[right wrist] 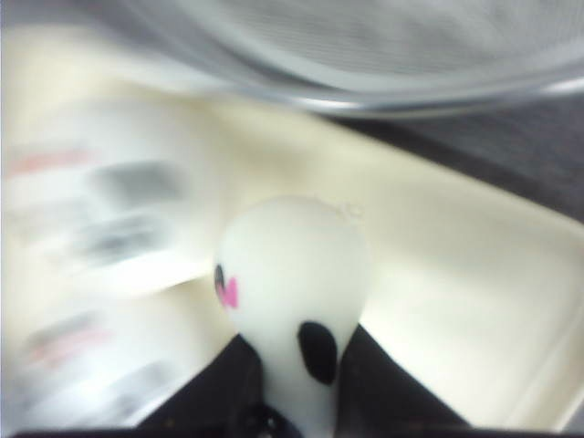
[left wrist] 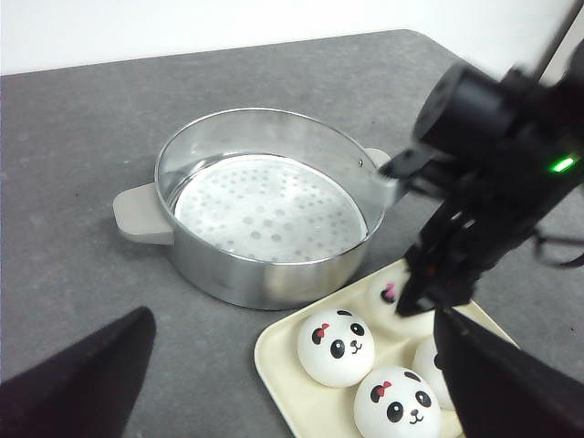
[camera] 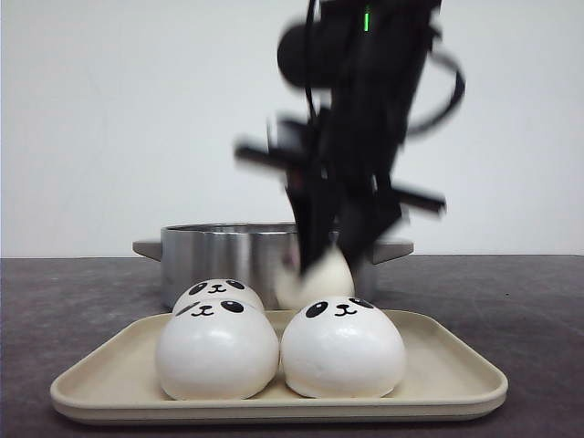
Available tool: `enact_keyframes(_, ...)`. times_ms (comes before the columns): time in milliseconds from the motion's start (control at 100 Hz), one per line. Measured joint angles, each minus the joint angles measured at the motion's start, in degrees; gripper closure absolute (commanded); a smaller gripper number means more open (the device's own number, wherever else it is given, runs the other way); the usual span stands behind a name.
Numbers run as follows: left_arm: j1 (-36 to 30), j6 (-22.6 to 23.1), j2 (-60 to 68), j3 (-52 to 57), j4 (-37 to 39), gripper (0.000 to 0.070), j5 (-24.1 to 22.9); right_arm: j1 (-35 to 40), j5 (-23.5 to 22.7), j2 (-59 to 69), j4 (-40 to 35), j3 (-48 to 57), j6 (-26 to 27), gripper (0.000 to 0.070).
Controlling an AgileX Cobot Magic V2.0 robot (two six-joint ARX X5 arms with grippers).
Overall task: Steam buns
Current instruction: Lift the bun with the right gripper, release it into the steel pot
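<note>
Three white panda-faced buns sit on the beige tray (camera: 456, 388): one front left (camera: 216, 356), one front right (camera: 342, 351) and one behind (camera: 217, 290). A fourth bun (camera: 317, 274) (right wrist: 292, 265) is squeezed between the black fingers (right wrist: 388, 379) of my right gripper (camera: 319, 260) (right wrist: 306, 347), just above the tray's back edge and in front of the steel steamer pot (camera: 228, 251) (left wrist: 265, 201). The pot's perforated floor is bare. My left gripper (left wrist: 292, 318) hangs open over the table beside the tray, holding nothing. It does not show in the front view.
The pot stands on the dark grey table (left wrist: 82, 137) right behind the tray (left wrist: 301, 383), with grey handles (left wrist: 141, 214) on both sides. In the left wrist view, the right arm (left wrist: 493, 173) reaches down over the tray's far corner.
</note>
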Motion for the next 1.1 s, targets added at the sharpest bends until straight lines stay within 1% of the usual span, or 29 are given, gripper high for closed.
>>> enact_keyframes(70, 0.0, 0.0, 0.0, 0.0, 0.2, 0.0104, 0.0, 1.4, -0.9, -3.7, -1.8, 3.4, -0.9, 0.0688)
enact_keyframes(220, 0.0, 0.0, 0.0, 0.0, 0.6, 0.0104, 0.0, 3.1, -0.4, -9.3, -4.1, 12.0, -3.5, 0.0693)
enact_keyframes(280, 0.0, 0.0, 0.0, 0.0, 0.8, 0.0104, 0.0, 2.8, 1.8, -9.4, -4.0, 15.9, -4.7, 0.0693)
enact_keyframes(390, 0.0, -0.3, 0.0, 0.0, 2.3, 0.0104, 0.0, 0.9, 8.6, -8.4, -1.6, 21.8, -7.5, 0.0693)
enact_keyframes(450, 0.0, -1.0, 0.0, 0.0, 3.8, 0.0104, 0.0, -0.8, 9.6, -7.8, 1.4, 23.9, -8.7, 0.0693)
enact_keyframes(530, 0.0, -2.0, 0.0, 0.0, 5.1, 0.0104, 0.0, -3.5, 9.6, -6.9, 4.6, 24.6, -9.5, 0.0693)
enact_keyframes(640, 0.0, -2.7, 0.0, 0.0, 5.8, 0.0104, 0.0, -7.0, 9.6, -3.4, 5.1, 24.6, -10.5, 0.0693)
enact_keyframes(780, 0.0, -3.3, 0.0, 0.0, 5.8, 0.0104, 0.0, -10.4, 9.8, 4.3, 7.3, 24.5, -11.1, 0.0693)
enact_keyframes(1020, 0.0, -3.5, 0.0, 0.0, 5.8, 0.0104, 0.0, -11.8, 9.8, 14.0, 13.5, 24.3, -12.0, 0.0693)
enact_keyframes(1100, 0.0, -3.5, 0.1, 0.0, 5.7, 0.0104, 0.0, -12.0, 9.8, 17.3, 14.4, 24.3, -12.1, 0.0693)
